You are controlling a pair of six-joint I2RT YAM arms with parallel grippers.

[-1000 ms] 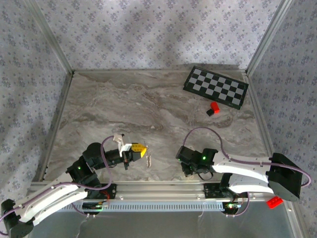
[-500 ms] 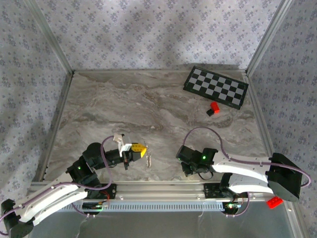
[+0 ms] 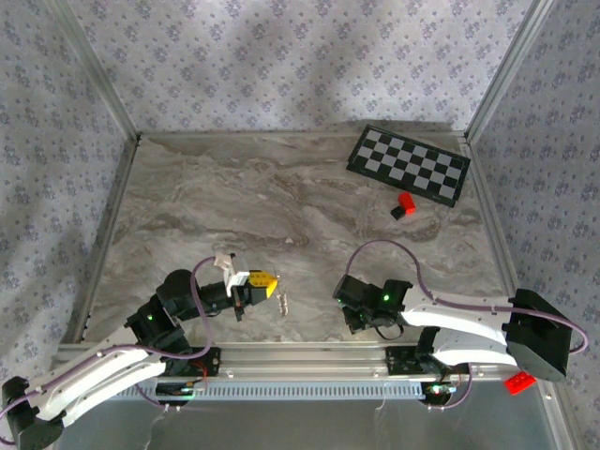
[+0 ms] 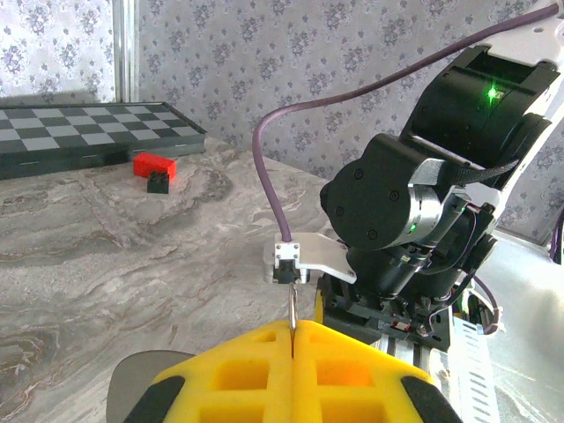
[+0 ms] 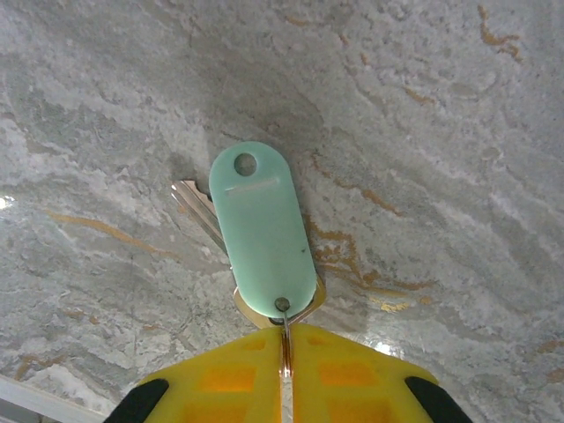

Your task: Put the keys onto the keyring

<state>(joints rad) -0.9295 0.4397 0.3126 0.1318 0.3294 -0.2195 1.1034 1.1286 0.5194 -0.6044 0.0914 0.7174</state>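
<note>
The table [image 3: 234, 206] is being overlooked from above, skimmed low from the left wrist (red block [image 3: 406, 201] shared), faced closely downward from the right.

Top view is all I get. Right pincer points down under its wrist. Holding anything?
Observer: Yes. Right pincer is shut on a thin loop at the end of a mint tag.
Operator: Key attached?
Observer: A silver key sits under the tag, blade poking out to one side.
Operator: Other side?
Observer: Left pincer is shut on a metal link, standing upright in its grip.
</note>
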